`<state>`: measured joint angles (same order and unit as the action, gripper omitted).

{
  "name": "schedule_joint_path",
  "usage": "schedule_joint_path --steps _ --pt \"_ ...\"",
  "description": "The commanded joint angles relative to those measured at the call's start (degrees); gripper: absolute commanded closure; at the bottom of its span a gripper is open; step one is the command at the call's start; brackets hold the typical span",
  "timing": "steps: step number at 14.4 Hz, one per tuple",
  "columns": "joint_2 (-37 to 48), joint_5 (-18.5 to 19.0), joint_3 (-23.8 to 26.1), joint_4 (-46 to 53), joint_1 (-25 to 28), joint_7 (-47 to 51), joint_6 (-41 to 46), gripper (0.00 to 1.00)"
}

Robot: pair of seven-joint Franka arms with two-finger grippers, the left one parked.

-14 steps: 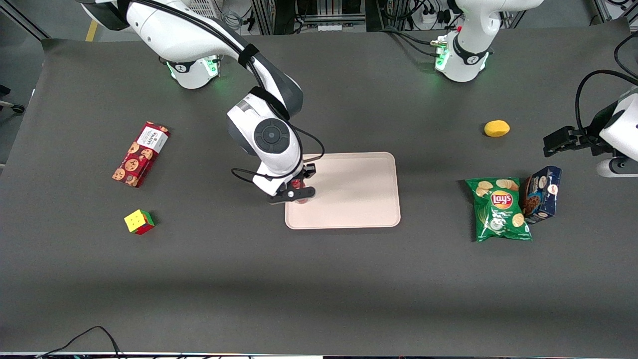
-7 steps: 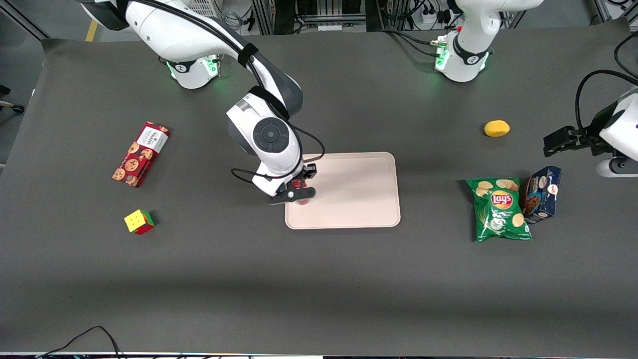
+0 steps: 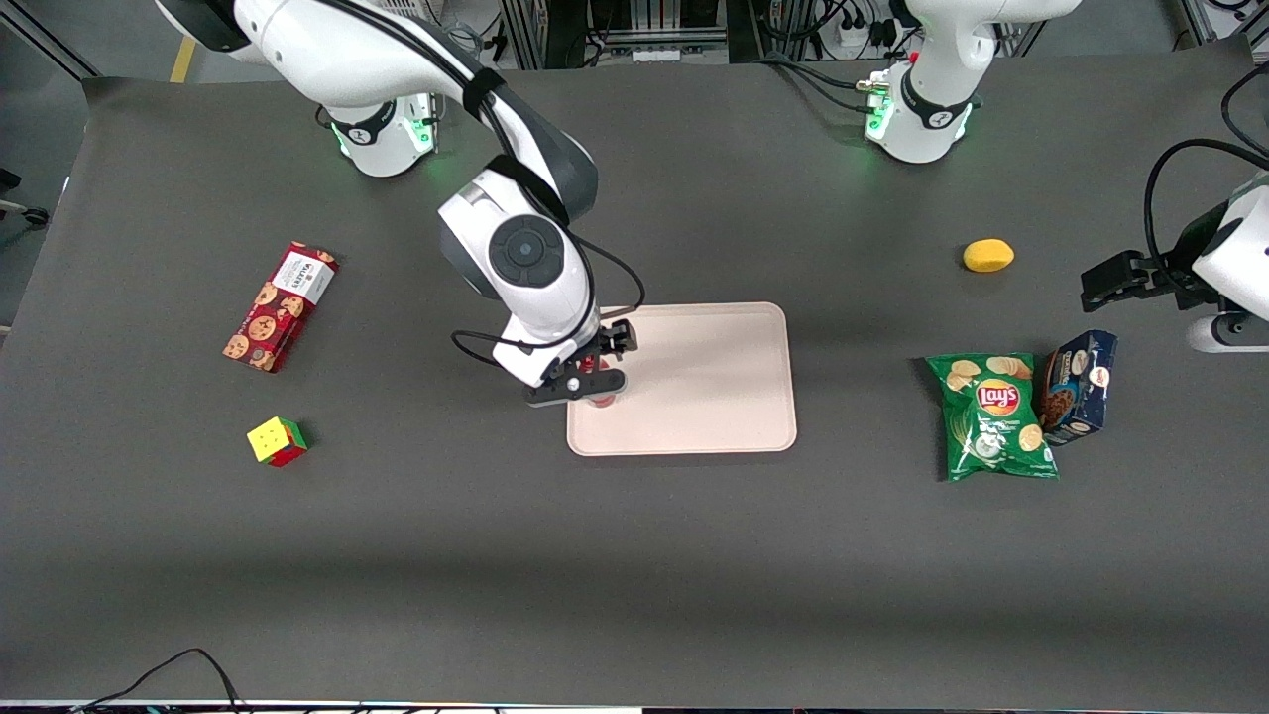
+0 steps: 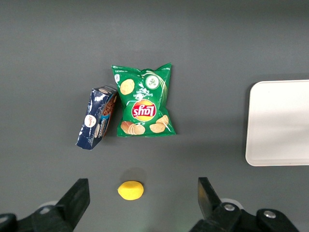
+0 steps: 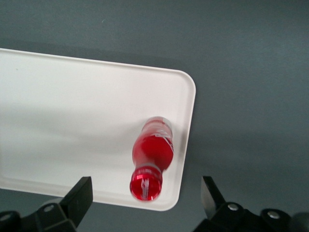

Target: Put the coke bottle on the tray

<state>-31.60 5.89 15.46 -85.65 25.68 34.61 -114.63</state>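
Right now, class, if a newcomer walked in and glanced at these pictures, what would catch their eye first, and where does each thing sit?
First the gripper, open above the tray, with the red coke bottle standing on the tray near its rim under the spread fingers. Next the green chips bag, toward the parked arm's end of the table, with the blue box beside it.

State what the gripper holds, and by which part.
Nothing. The gripper hangs open above the coke bottle, its fingers clear of it; the bottle stands on the tray near its rim.
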Motion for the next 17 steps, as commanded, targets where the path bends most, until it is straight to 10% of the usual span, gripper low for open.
schedule_joint_path --steps 1,11,17 --pt "8.19 0.26 0.01 -0.39 -0.45 0.29 6.50 0.00" --pt "33.16 -4.19 -0.51 -19.88 -13.10 -7.43 10.75 0.00" --pt "39.95 -8.09 -12.45 -21.68 -16.44 -18.34 17.13 0.00"
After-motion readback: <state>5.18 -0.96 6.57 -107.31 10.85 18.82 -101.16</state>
